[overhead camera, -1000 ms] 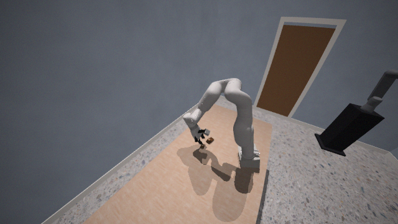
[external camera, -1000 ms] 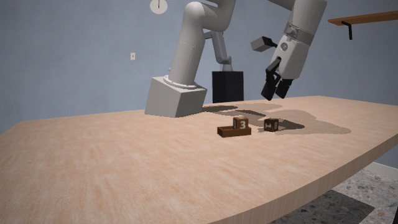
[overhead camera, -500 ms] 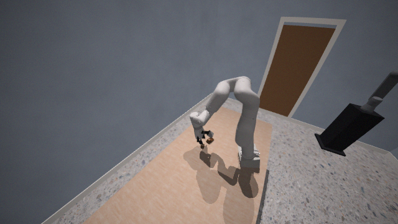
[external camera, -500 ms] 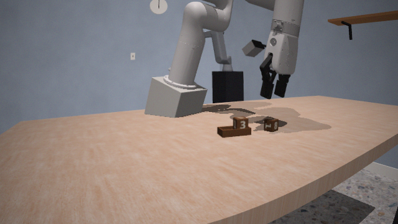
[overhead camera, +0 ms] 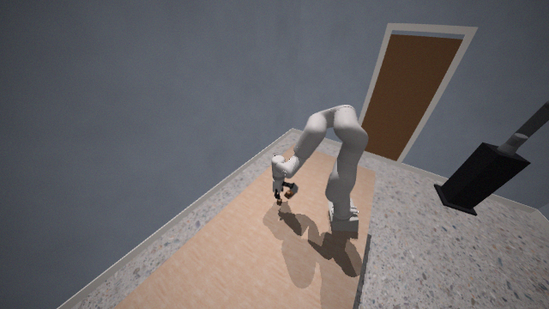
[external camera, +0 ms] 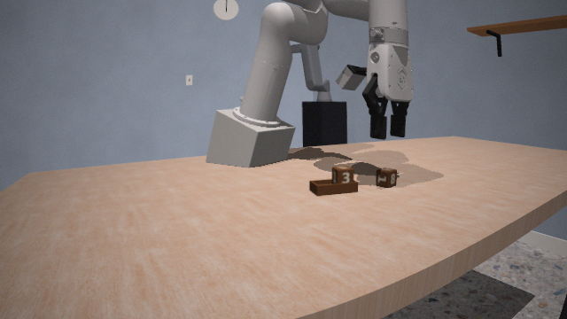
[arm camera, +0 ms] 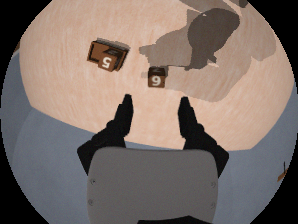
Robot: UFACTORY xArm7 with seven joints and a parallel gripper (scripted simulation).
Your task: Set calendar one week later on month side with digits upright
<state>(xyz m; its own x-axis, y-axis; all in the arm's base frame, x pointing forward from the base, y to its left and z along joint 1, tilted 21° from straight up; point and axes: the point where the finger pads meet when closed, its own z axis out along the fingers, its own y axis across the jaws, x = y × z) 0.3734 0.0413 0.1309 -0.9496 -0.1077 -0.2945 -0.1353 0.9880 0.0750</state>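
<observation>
Against blue-grey walls, a pale wood-grained table [overhead camera: 206,257] [external camera: 221,230] [arm camera: 60,75].

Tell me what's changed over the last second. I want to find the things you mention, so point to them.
The gripper [overhead camera: 277,197] [external camera: 388,135] [arm camera: 156,103] has swung from a slant to nearly straight down, its upper end moving left in the exterior view. Nothing was grasped or released; its jaws stand open. The tray [overhead camera: 286,196] [external camera: 333,189] [arm camera: 97,52], the cube in it [overhead camera: 290,193] [external camera: 344,176] [arm camera: 106,62] and the loose cube [overhead camera: 279,202] [external camera: 386,178] [arm camera: 156,80] stayed put.
</observation>
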